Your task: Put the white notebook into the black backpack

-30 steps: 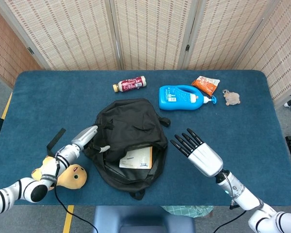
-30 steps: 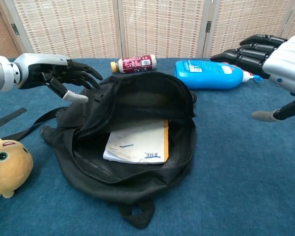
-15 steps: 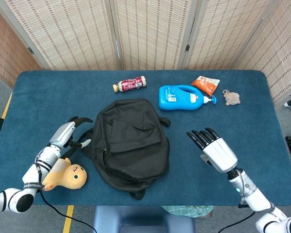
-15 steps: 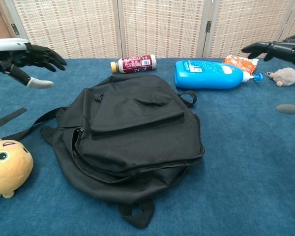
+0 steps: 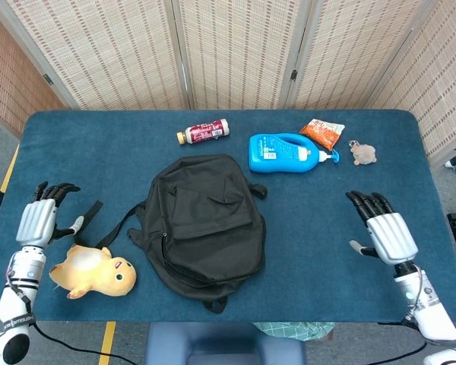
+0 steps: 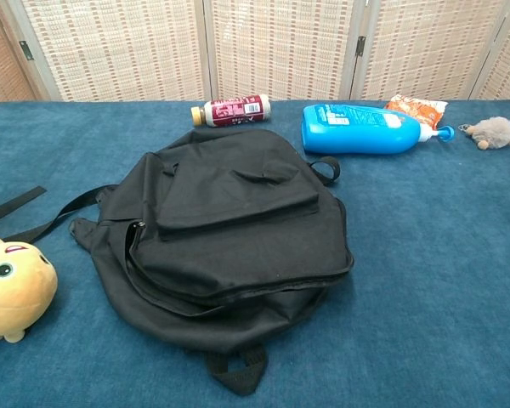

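The black backpack (image 5: 204, 224) lies flat in the middle of the blue table, its flap down over the opening; the chest view shows the backpack (image 6: 225, 238) the same way. No white notebook shows in either view. My left hand (image 5: 42, 220) hovers at the table's left edge, fingers spread, holding nothing, well clear of the backpack. At the right edge my right hand (image 5: 384, 232) is likewise spread and empty. Neither hand appears in the chest view.
A yellow plush toy (image 5: 91, 272) lies just left of the backpack, near a loose black strap (image 5: 87, 217). Along the far side are a small red-labelled bottle (image 5: 203, 131), a blue detergent bottle (image 5: 287, 152), an orange snack packet (image 5: 322, 132) and a small fuzzy keychain toy (image 5: 362, 153).
A second ago the backpack was held open with the white notebook visible inside. The flap has since dropped shut, hiding the notebook, and both hands have drawn back to the table's sides.
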